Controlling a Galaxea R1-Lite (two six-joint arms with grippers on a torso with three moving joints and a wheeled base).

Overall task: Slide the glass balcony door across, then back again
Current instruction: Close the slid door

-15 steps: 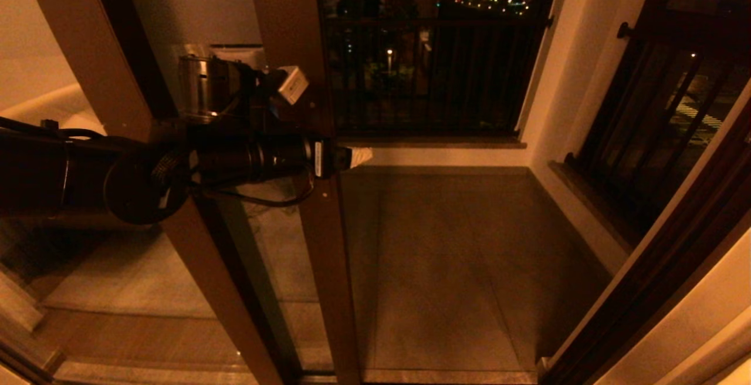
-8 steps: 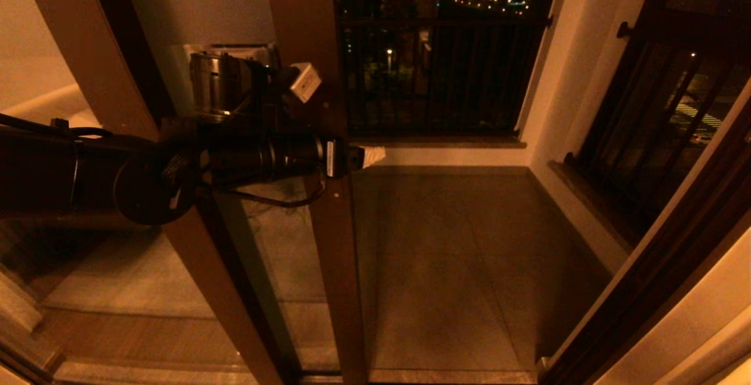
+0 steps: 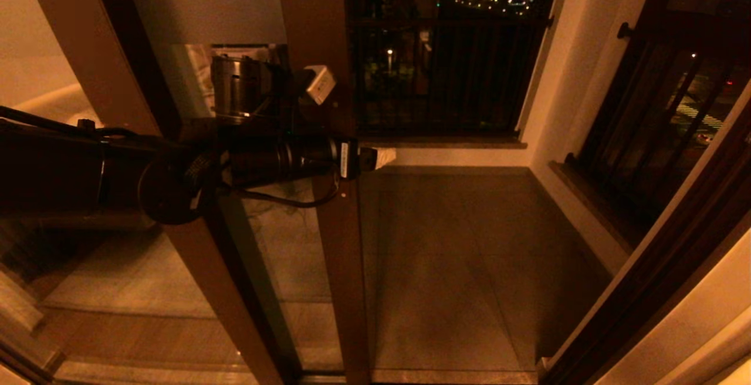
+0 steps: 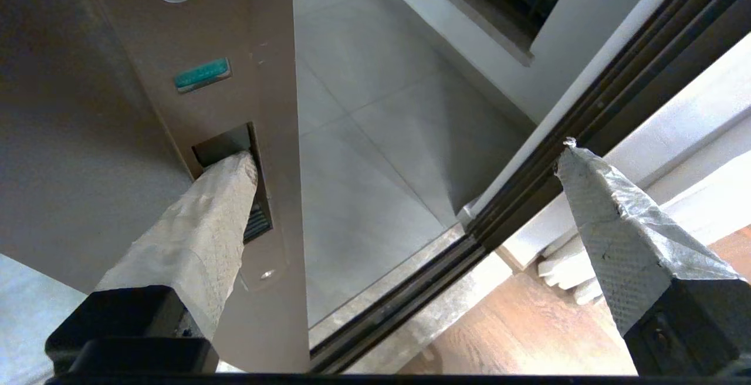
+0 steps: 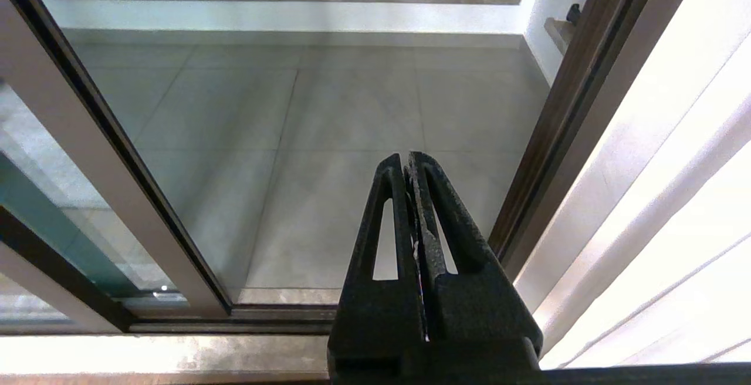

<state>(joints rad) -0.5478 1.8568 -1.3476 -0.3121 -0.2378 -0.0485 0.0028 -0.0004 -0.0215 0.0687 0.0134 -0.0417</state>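
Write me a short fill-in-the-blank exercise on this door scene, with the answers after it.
1. One finger of the left gripper sits in the ____ recess of the glass balcony door.
2. The left gripper's jaws stand ____.
3. The right gripper is ____ and touches nothing.
Answers: handle; open; shut

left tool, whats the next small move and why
Probably carry on pushing the glass balcony door toward the right-hand jamb. The left tool is open, one finger hooked in the door's edge recess, and a wide gap remains.
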